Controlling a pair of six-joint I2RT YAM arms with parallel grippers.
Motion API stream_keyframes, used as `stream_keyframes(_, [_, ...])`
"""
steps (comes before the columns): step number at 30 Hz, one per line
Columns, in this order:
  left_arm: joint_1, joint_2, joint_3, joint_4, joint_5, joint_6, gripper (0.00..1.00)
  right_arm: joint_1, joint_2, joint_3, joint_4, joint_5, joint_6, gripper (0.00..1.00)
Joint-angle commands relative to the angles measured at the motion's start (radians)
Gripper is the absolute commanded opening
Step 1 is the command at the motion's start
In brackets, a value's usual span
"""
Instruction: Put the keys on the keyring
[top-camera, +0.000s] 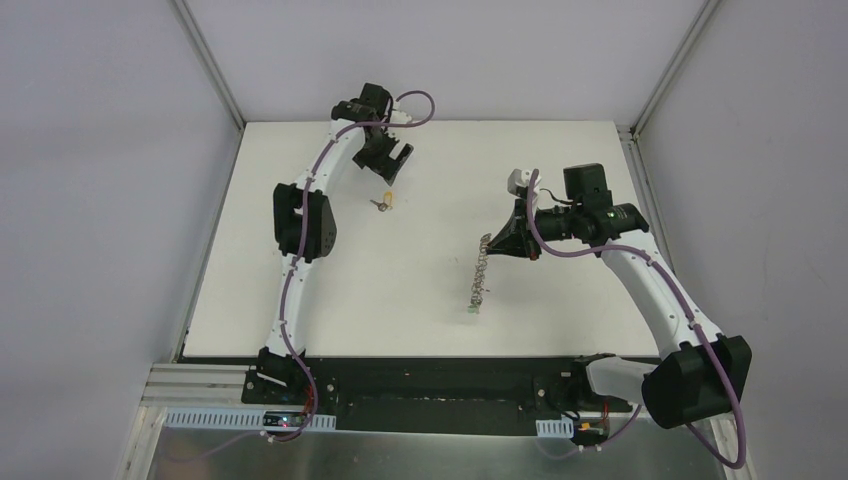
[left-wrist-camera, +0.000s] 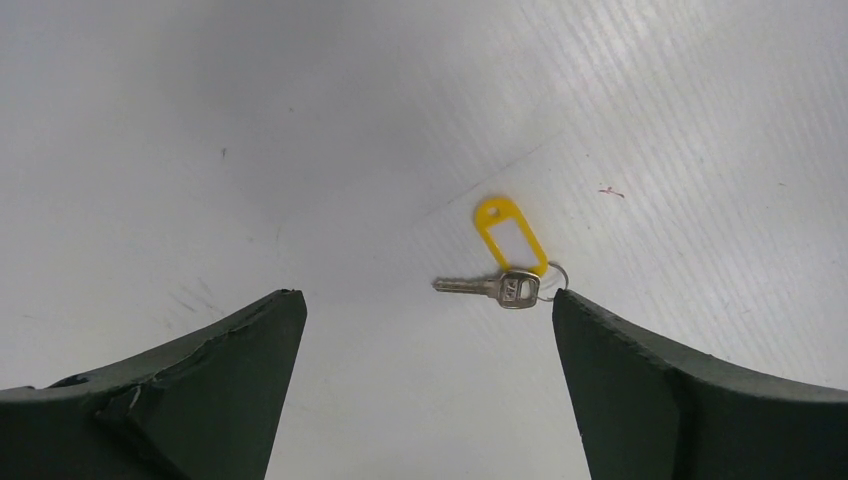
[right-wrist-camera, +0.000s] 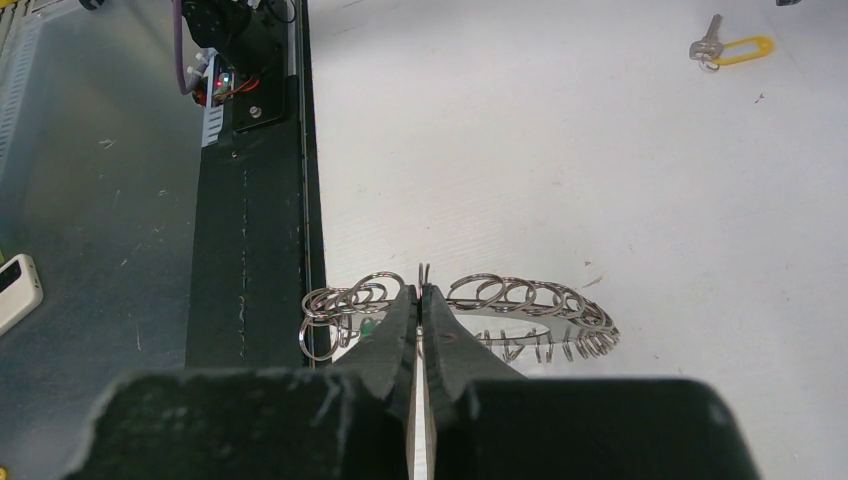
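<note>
Left wrist — key (left-wrist-camera: 490, 287) (yellow tag (left-wrist-camera: 512, 240)), left pincer (left-wrist-camera: 428, 297) agape

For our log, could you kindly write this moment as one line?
left jaws: open above yellow-tagged key on table | right jaws: shut on keyring, held upright | key: off ring

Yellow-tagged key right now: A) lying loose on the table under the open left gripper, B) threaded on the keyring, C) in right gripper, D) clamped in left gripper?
A: the yellow-tagged key lies flat on the table, unclamped, below the spread fingers of the left gripper.
</note>
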Motion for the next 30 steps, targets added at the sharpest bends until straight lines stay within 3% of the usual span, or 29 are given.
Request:
stream_keyframes(1, [0.012,-0.027,-0.007,-0.006,-0.082,-0.091,0.99,-0.006,-0.006,0.006,0.032,-0.041,0.006,0.00])
stream_keyframes(7, [0.009,0.003,0.035,-0.050,-0.094,-0.237,0.99,-0.006,-0.010,0.005,0.032,-0.040,0.010,0.00])
stream_keyframes(14, [0.009,-0.067,-0.109,0.063,-0.103,-0.362,0.99,-0.009,-0.007,0.003,0.038,-0.045,0.013,0.00])
stream_keyframes(21, [0.009,-0.070,-0.157,0.136,-0.059,-0.462,0.98,-0.009,-0.012,0.000,0.038,-0.043,0.013,0.00])
stream_keyframes(27, [0.009,-0.135,-0.299,0.255,-0.082,-0.515,0.92,-0.009,-0.007,0.000,0.038,-0.042,0.013,0.00])
stream_keyframes(30, [0.010,-0.156,-0.318,0.229,-0.083,-0.533,0.99,-0.010,-0.007,0.000,0.038,-0.042,0.012,0.00])
